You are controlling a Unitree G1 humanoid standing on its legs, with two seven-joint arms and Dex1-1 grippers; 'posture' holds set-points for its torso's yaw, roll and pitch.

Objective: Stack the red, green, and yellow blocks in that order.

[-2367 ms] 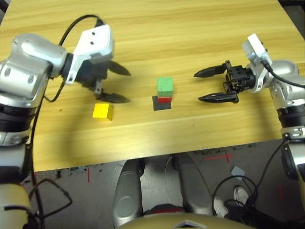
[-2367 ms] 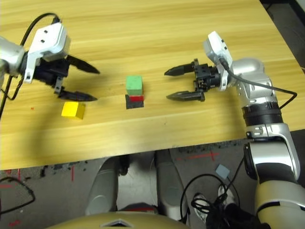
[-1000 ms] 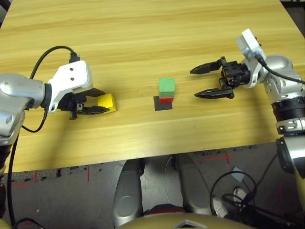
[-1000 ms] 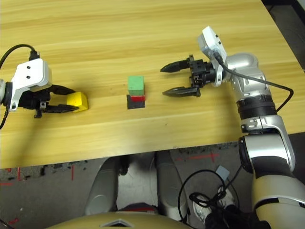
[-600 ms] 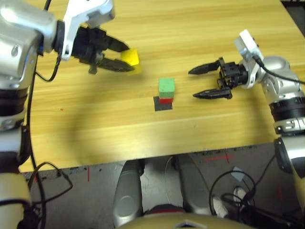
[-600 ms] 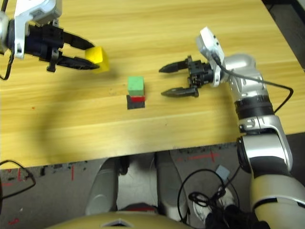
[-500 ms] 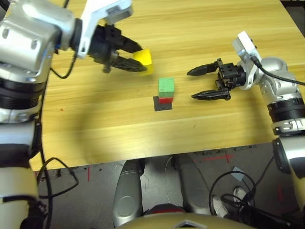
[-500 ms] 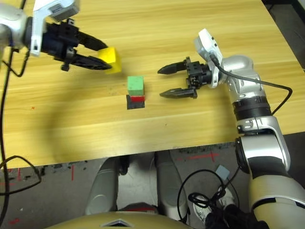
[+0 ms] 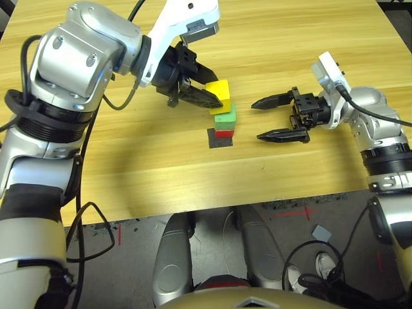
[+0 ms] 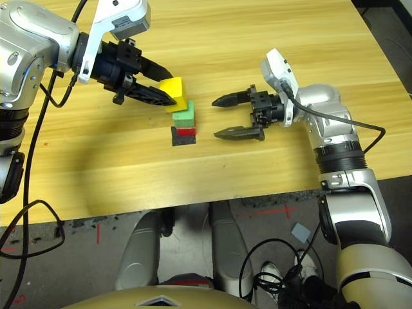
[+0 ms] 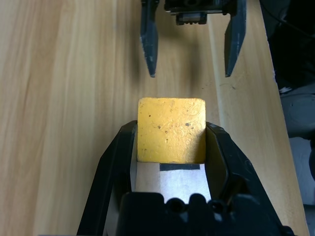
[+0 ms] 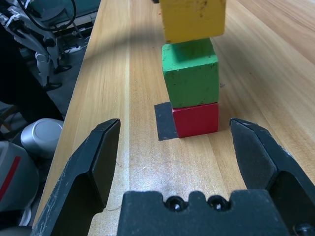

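Misalignment is your risk: left end effector (image 9: 207,98) clamps the yellow block (image 9: 219,90) just above the green block (image 9: 225,116), which sits on the red block (image 9: 223,134). Release it off-centre and the stack tips. Right end effector (image 9: 265,119) waits wide beside it above the worktop (image 9: 193,167).

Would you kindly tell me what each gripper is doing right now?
Left gripper: shut on the yellow block.
Right gripper: open, holding nothing.

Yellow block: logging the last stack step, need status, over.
Left gripper shut on yellow block, just above green block. Green sits on red block. Right gripper open beside the stack, holding nothing. Nothing in the way.
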